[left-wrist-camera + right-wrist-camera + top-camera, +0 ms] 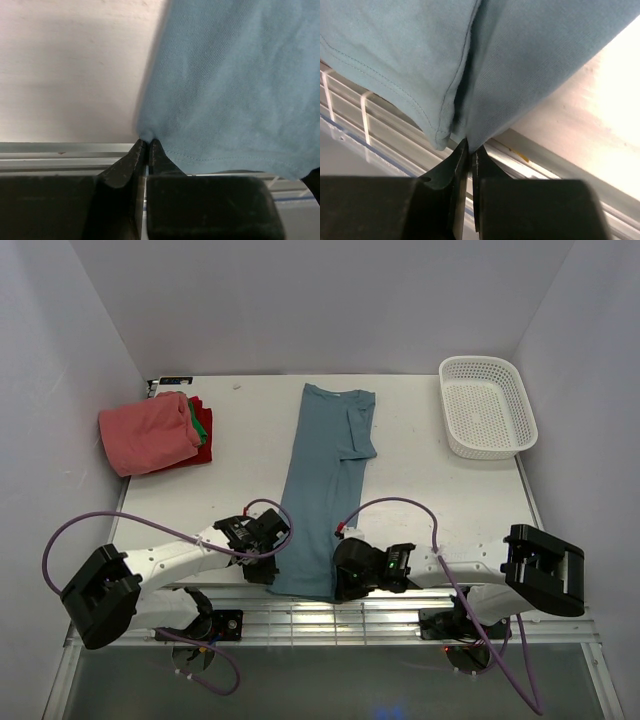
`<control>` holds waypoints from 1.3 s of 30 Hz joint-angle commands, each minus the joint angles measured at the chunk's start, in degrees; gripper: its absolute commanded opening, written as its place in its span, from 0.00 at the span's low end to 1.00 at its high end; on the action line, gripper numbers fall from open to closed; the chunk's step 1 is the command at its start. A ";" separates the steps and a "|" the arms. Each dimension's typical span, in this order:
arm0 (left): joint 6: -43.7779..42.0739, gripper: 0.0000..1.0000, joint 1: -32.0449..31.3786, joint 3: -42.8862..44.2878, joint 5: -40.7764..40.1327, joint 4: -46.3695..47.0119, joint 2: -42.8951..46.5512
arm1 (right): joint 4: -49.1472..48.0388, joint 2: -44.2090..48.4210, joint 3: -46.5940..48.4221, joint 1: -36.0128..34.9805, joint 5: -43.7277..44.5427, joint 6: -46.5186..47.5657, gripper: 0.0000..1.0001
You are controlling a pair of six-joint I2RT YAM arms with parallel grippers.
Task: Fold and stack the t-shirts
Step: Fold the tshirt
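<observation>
At the surface's near edge, clamped shut on teal shirt hem corners: left fingers, right fingers. Soft fine-knit cotton, folded lengthwise into a long strip, hem stitched. Far left, stacked: pink shirt, green shirt, red shirt. Far right, white mesh basket, well apart.

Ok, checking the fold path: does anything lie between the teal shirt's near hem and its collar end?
Nothing visible does. The teal t-shirt lies bare; the folded t-shirt stack sits on the left, the mesh basket on the right.
</observation>
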State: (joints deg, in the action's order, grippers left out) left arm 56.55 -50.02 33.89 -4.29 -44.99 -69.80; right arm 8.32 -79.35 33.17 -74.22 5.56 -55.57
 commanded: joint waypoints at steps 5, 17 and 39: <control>-0.57 0.07 -1.83 -2.07 9.47 2.10 3.00 | 7.76 2.45 1.54 -3.83 0.76 -1.91 0.08; 1.46 0.07 -7.46 8.37 5.98 3.60 2.30 | 25.77 11.75 10.33 -6.03 11.21 -5.07 0.08; -10.93 0.09 4.66 22.00 -9.16 13.34 -10.61 | 15.51 7.82 14.90 19.44 17.65 16.53 0.08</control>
State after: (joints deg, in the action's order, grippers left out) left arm 49.45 -47.72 53.10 -12.23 -36.71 -79.83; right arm 28.97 -69.28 44.56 -58.17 22.50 -46.04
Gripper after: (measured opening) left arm 0.143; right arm 0.088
